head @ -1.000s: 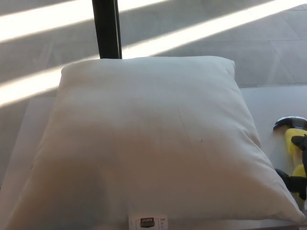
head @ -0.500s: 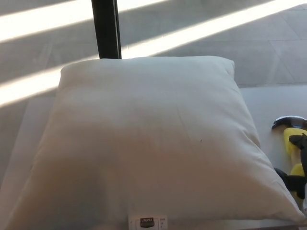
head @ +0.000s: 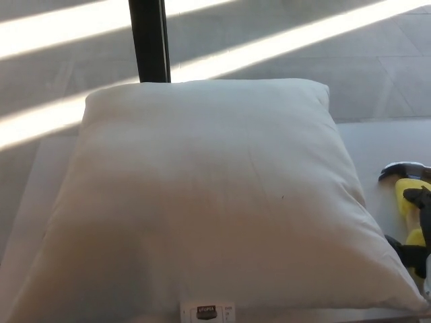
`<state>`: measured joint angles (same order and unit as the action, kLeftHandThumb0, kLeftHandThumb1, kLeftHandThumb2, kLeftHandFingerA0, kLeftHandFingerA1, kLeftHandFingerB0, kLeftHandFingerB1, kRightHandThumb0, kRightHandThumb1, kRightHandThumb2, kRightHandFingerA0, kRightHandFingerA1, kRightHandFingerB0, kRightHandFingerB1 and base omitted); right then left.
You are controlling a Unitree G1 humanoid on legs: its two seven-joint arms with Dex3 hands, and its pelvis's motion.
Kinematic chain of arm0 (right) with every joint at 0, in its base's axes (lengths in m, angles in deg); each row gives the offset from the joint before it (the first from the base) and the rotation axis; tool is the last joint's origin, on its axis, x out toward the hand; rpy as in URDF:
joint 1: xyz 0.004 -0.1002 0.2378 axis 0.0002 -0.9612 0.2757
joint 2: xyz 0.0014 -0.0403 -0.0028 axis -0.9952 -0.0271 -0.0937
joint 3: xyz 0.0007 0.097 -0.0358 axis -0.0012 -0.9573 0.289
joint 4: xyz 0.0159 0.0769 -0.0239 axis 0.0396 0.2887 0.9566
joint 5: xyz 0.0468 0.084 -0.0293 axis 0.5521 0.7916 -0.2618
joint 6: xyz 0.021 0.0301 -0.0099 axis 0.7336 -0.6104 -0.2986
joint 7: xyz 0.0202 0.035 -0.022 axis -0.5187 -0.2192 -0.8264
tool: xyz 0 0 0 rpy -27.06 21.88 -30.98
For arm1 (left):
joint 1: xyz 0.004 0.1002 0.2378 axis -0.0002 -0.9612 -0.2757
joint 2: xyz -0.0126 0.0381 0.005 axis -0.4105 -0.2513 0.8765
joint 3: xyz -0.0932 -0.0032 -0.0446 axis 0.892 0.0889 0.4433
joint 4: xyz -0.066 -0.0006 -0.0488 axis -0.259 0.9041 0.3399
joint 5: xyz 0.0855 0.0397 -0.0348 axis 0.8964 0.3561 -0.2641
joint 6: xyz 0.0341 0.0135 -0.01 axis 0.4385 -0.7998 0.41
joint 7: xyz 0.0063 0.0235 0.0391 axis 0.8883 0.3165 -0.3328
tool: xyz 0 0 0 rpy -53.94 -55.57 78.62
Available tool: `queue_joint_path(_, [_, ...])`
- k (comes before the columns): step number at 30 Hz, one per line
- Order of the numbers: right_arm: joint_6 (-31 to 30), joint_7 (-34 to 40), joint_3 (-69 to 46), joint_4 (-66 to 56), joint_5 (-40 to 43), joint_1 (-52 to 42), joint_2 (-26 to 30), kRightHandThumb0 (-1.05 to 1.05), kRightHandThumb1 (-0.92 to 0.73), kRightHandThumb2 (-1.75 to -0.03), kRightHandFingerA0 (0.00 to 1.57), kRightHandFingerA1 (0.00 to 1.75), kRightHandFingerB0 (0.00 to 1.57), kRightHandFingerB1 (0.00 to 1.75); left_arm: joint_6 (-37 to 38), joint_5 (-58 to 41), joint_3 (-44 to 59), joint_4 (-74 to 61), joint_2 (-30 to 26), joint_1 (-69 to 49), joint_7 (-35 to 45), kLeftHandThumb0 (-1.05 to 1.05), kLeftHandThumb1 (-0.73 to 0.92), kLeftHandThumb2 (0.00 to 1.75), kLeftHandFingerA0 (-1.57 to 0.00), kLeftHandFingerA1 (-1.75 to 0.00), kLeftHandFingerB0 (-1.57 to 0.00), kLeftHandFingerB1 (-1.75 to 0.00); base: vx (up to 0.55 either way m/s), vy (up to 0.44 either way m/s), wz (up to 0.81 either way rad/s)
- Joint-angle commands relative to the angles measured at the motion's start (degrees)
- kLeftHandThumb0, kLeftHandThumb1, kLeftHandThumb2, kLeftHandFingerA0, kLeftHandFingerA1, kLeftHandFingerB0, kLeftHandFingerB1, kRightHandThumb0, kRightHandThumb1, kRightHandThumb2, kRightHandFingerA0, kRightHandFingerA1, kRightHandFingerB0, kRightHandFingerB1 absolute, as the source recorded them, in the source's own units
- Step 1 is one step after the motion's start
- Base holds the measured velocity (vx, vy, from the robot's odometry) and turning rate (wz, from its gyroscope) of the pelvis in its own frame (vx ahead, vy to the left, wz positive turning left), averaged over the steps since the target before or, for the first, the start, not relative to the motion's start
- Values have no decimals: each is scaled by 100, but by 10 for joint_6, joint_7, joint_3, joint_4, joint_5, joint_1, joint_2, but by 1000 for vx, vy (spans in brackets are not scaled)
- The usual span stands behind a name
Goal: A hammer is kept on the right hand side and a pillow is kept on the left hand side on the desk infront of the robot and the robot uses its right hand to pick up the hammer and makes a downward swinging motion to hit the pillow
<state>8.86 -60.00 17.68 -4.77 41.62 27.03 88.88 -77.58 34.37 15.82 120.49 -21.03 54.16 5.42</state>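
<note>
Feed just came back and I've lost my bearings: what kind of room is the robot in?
Probably an indoor test or office space, not a home. The white pillow lies on a plain pale desk; behind are large grey floor tiles striped with sunlight and a black post.

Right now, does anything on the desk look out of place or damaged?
Nothing stands out. The white pillow lies flat and intact on the desk; the yellow hammer sits at its right edge, black fingers around the handle.

you see a big white square pillow (head: 209, 202) of soft matt cloth, faintly creased; the yellow-handled hammer (head: 407, 195) looks smooth plastic, its dark head dully shiny metal.
</note>
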Motion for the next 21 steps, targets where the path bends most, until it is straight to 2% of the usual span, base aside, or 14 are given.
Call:
queue_joint_path(1, [10,3,0,9,0,11,-4,-63,-44,-79,27,64,36,46,17,-2,5,-1,-7,-2,3,-64,61,59,-89,-64,-72,-50,0,0,0])
queue_joint_path(21, [17,6,0,29,1,30,-12,-63,-44,-79,27,64,36,46,17,-4,11,-1,-13,2,4,-64,61,59,-89,-64,-72,-50,0,0,0])
